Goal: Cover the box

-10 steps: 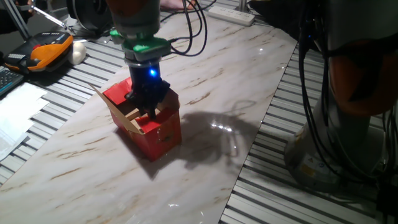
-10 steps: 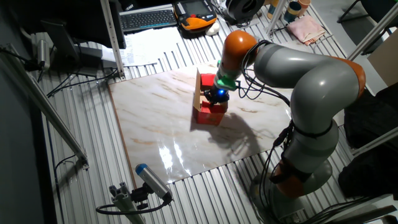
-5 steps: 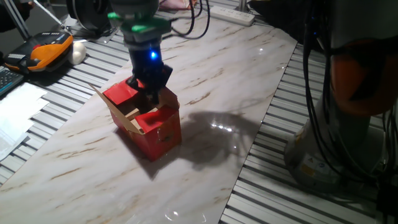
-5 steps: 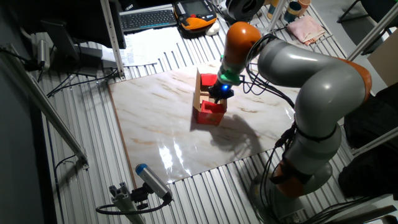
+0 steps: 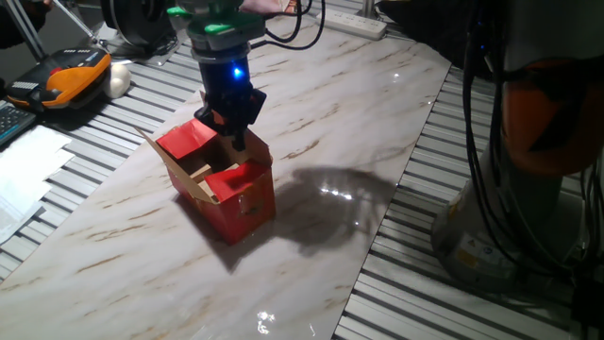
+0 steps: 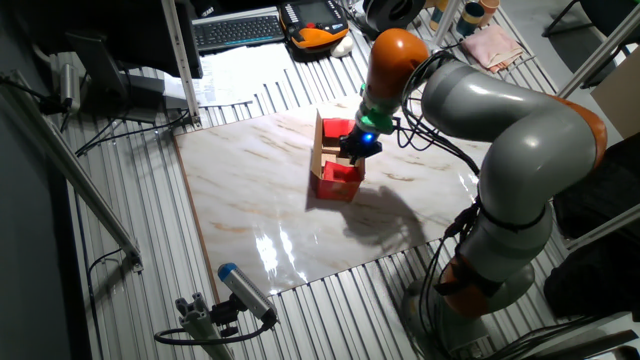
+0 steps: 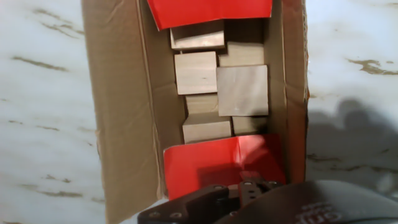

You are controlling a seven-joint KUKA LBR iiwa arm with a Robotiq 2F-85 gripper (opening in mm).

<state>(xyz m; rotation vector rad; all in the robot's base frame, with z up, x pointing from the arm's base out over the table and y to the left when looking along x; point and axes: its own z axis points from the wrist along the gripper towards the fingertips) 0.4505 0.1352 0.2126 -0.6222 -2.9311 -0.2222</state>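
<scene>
The box (image 5: 236, 194) is a small red carton on the marble board, with brown wooden blocks (image 7: 221, 87) inside. In the hand view its top is open: one red end flap (image 7: 211, 11) leans in at the top and another red flap (image 7: 217, 165) is folded in at the bottom. A long brown flap (image 7: 118, 106) lies spread outward. My gripper (image 5: 237, 140) hangs just above the box's far rim, fingers together and holding nothing. The other fixed view shows the gripper (image 6: 355, 152) over the box (image 6: 335, 180). The hand's dark housing (image 7: 267, 202) and closed fingers show in the hand view.
An orange device (image 5: 75, 74), a white object (image 5: 118, 80) and papers (image 5: 28, 165) lie to the left on the slatted table. A power strip (image 5: 354, 24) and cables sit at the back. The arm's base (image 6: 480, 270) stands right of the board (image 6: 250, 200).
My gripper has lifted out of the box's opening and shifted toward the far rim. The box has stayed in place.
</scene>
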